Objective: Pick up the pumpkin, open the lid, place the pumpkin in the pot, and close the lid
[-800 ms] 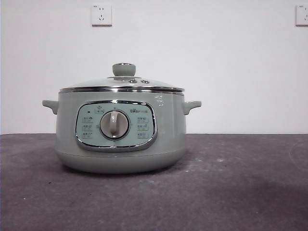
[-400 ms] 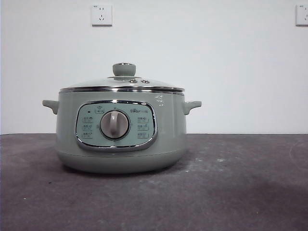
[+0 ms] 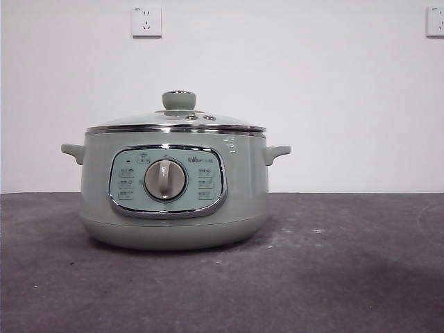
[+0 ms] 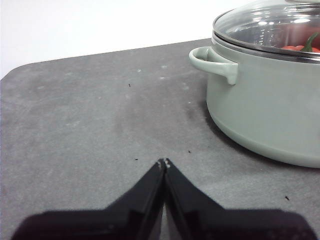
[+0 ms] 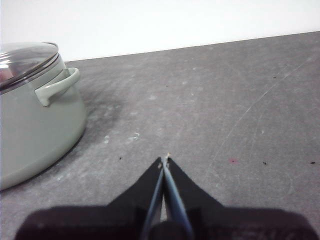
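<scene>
Pumpkin [image 4: 299,46] sits inside pot [image 3: 173,187], lid [image 3: 177,119] seated; we see nothing changed over the last second, task probably done. Left gripper [image 4: 164,162] and right gripper [image 5: 164,160] pressed together, empty, flanking it toward the counter's side edges.

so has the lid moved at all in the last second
No. In the front view the lid sits closed on the pot, its knob at the same spot below and right of the wall socket as before.
</scene>
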